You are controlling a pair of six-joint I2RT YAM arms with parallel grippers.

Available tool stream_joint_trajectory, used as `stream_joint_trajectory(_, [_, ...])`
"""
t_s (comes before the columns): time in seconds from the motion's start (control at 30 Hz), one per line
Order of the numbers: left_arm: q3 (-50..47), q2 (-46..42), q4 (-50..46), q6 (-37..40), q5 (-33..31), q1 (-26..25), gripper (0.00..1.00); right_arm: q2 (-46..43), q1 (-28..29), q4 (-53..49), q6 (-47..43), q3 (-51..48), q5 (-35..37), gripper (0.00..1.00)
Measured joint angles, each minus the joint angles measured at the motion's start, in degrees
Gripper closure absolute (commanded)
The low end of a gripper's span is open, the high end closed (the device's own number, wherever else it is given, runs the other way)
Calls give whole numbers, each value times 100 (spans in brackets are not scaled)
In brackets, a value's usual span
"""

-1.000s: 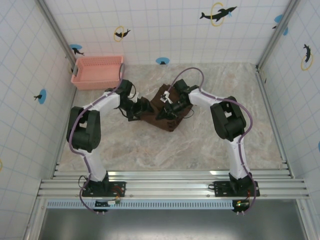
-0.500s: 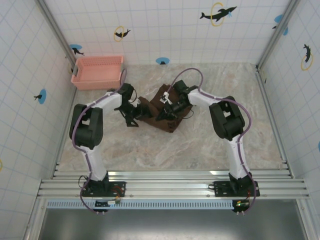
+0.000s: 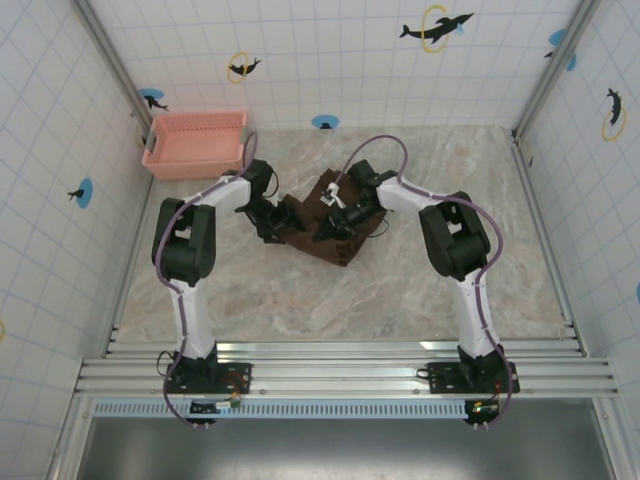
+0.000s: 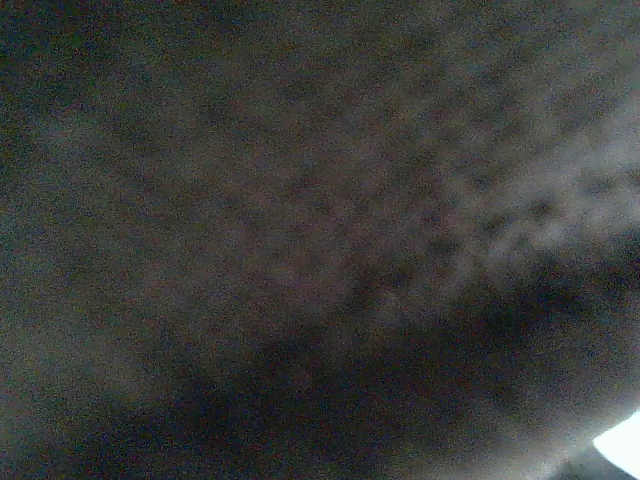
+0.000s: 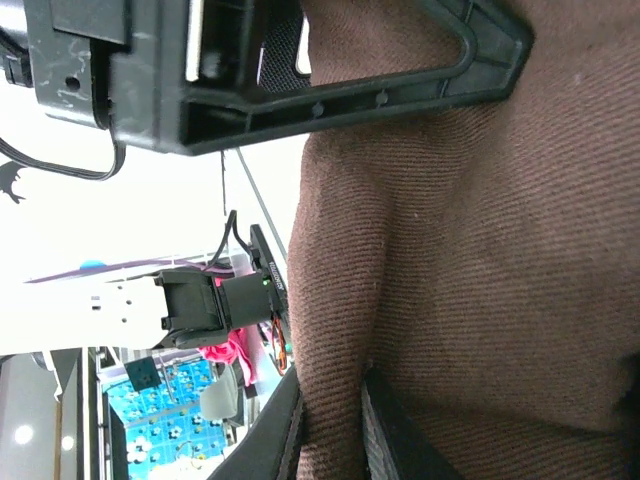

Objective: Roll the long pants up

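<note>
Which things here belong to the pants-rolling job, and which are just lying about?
In the job:
pants
left hand
right hand

Lying about:
basket

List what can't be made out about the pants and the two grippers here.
- Left gripper: top view, too small and dark against the pants to tell open or shut; the left wrist view is blurred dark.
- Right gripper: cloth bulges between its fingers in the right wrist view, grip unclear.
- Pants' legs and waistband: bunched, arms overlap them.
</note>
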Motion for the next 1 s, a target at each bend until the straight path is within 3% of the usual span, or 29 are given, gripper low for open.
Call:
stream_joint_trajectory(0.07, [0,-4,46,-33,59,-9,100,0,0,-31,-70,0,7,82])
stream_joint_trajectory(0.2, [2,-2,94,-66,175,-35,100,2,-11,-369,-330,133,35,70])
stream_joint_trajectory(0.37, [87,20,66,-70,179,-31,100,0,-160,-1447,-1097,841,428,37])
stream_joint_trajectory(0.47, [251,28,-83,-70,111,-31,100,-122,-378,-2000,-1633,1292,1259,19])
stream_joint_trajectory(0.5, [328,28,-144,-70,79,-31,100,-236,-442,-2155,-1818,1386,1639,7])
stream_joint_trajectory(0.57, [470,28,-243,-114,50,-31,100,-573,-492,-2339,-2105,1421,2376,1])
stream_joint_trajectory(0.67, [621,33,-361,-199,52,-31,100,-1217,-195,-2511,-2490,1377,3554,2])
stream_joint_trajectory(0.8, [820,120,-568,-302,52,-31,100,-1897,1067,-2463,-2938,1032,5110,2])
stream_joint_trajectory(0.9, [920,199,-695,-310,55,-31,100,-1912,2044,-2249,-3069,739,5796,2])
stream_joint_trajectory(1.0, [955,243,-776,-308,55,-31,100,-1801,2393,-2081,-3082,490,6245,2])
